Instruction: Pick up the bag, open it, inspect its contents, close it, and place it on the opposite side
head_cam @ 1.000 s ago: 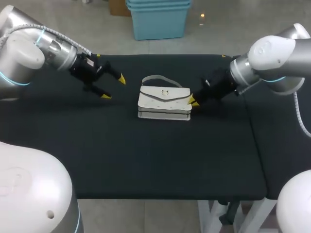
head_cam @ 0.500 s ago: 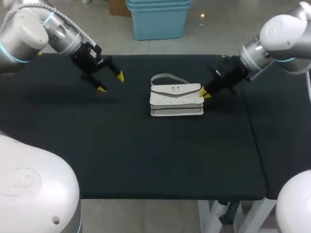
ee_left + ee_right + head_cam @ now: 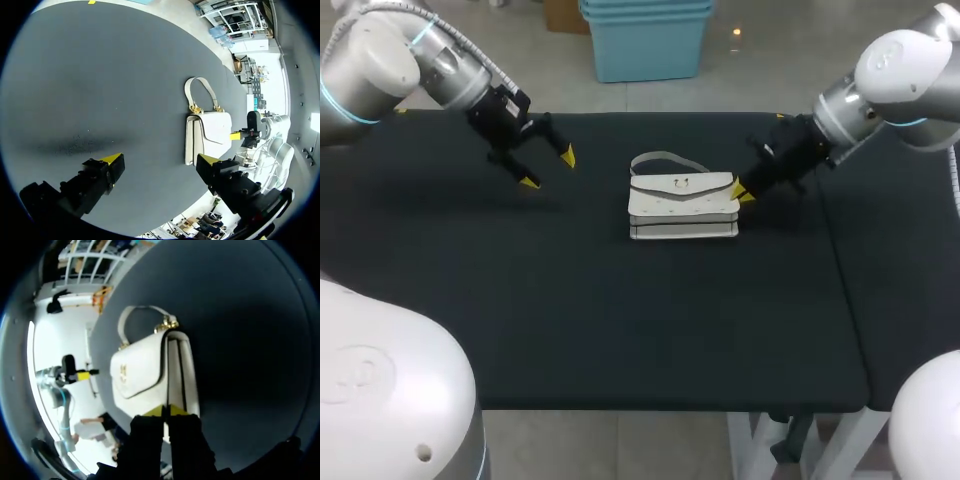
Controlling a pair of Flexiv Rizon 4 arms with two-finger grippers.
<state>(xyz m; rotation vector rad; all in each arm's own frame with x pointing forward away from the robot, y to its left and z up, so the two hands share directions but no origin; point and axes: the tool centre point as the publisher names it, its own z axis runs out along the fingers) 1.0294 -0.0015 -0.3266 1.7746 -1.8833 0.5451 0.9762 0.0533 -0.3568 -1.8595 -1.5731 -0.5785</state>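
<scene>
A white bag with a curved handle lies flat on the black table, a little right of the middle. My right gripper is at the bag's right end, its yellow tips pressed together on the edge there. In the right wrist view the tips meet on the end of the bag, flap shut. My left gripper hangs open over the far left of the table, well clear of the bag. In the left wrist view, the bag lies ahead of the open gripper.
The table's right edge runs close past the right arm. Wide bare black cloth lies in front of and left of the bag. Past the bag in the left wrist view is my right gripper.
The bag slid to the right and slightly back together with my right gripper. My left arm barely moved. Nothing has moved in the last half second.
</scene>
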